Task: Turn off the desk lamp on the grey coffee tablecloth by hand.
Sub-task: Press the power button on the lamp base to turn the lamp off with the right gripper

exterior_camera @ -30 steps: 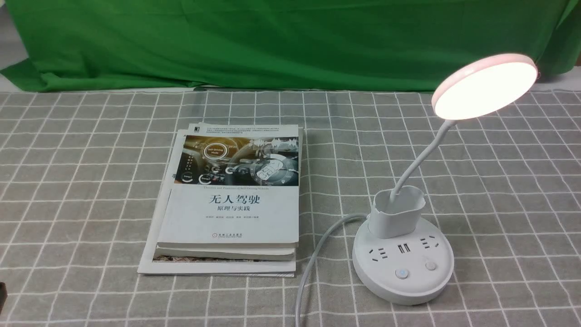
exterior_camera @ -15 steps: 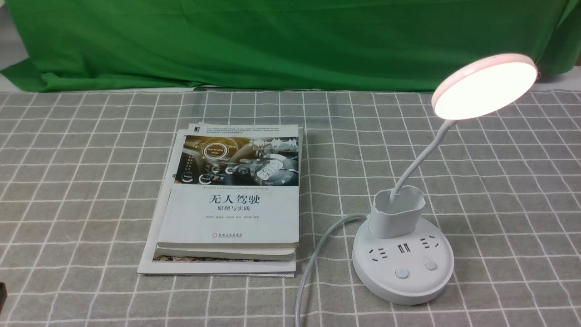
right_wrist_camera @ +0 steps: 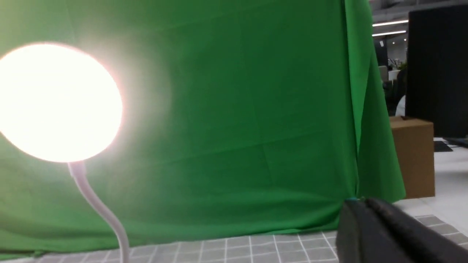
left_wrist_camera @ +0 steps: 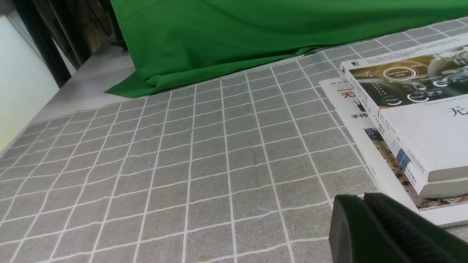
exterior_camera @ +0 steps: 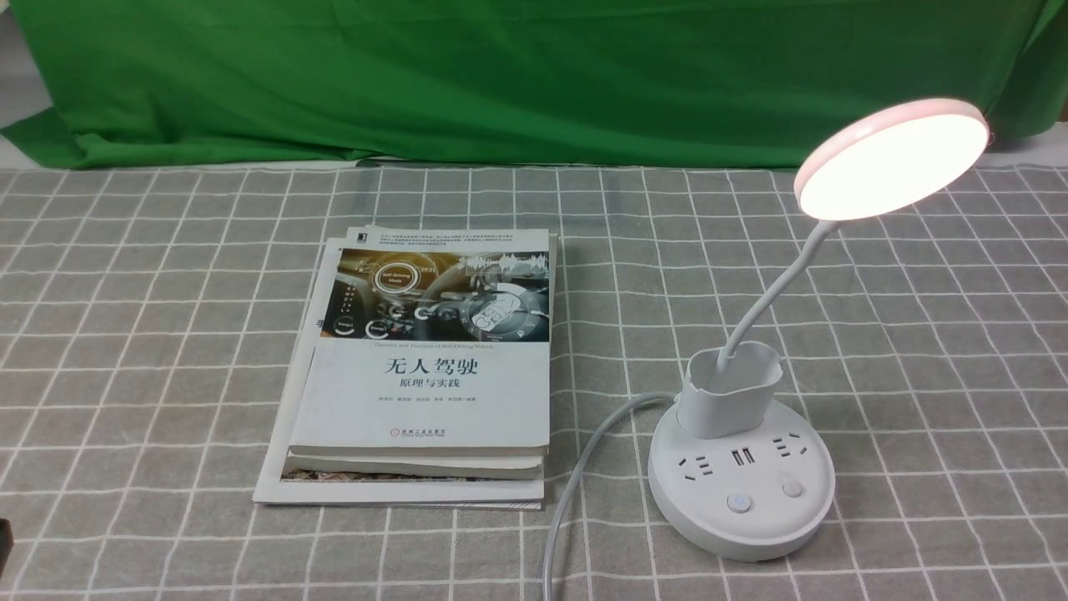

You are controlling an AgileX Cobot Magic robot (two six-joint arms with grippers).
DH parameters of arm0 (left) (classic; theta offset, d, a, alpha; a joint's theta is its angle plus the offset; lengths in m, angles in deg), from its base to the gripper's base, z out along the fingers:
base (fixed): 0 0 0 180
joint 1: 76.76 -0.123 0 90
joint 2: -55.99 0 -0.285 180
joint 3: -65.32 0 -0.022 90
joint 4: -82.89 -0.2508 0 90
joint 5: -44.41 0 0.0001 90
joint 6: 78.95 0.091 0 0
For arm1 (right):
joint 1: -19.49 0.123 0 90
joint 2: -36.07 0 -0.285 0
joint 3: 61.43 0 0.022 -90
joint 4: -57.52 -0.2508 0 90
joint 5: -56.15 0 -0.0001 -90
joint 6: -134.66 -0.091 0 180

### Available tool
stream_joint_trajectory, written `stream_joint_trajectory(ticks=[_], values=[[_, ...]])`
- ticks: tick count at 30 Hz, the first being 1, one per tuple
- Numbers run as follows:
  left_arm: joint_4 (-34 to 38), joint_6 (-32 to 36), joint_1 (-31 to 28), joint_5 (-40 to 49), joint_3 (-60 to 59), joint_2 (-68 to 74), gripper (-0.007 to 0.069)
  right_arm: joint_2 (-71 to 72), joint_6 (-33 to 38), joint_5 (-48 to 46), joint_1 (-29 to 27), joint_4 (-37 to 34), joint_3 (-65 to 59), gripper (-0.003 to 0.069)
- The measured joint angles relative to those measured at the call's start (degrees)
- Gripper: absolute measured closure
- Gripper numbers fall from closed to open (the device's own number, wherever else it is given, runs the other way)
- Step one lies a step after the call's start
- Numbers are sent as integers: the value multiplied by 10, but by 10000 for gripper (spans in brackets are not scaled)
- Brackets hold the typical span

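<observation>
The white desk lamp (exterior_camera: 741, 476) stands on the grey coffee tablecloth (exterior_camera: 150, 351) at the front right. Its disc head (exterior_camera: 891, 160) glows, lit. The round base carries sockets and two buttons (exterior_camera: 738, 502). The lit head also shows in the right wrist view (right_wrist_camera: 58, 102). My left gripper (left_wrist_camera: 362, 199) is shut and empty, raised over the cloth beside the books. My right gripper (right_wrist_camera: 360, 202) is shut and empty, to the right of the lamp head. Neither gripper shows clearly in the front view.
A stack of books (exterior_camera: 425, 367) lies on the cloth left of the lamp; it also shows in the left wrist view (left_wrist_camera: 413, 120). The lamp's white cord (exterior_camera: 576, 484) runs to the front edge. A green cloth (exterior_camera: 501, 75) hangs behind. A brown box (right_wrist_camera: 413, 157) stands off the table.
</observation>
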Motion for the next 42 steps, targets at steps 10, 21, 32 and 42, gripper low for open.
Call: stream_joint_trajectory(ticks=[10, 21, 32, 42], values=[[0, 0, 0, 0, 0, 0, 604, -78, -12, -10, 0, 0, 83, 610], [0, 0, 0, 0, 0, 0, 604, -302, 4, -129, 0, 0, 200, 610], [0, 0, 0, 0, 0, 0, 604, -462, -49, -157, 0, 0, 208, 610], [0, 0, 0, 0, 0, 0, 604, -568, -14, -341, 0, 0, 325, 608]])
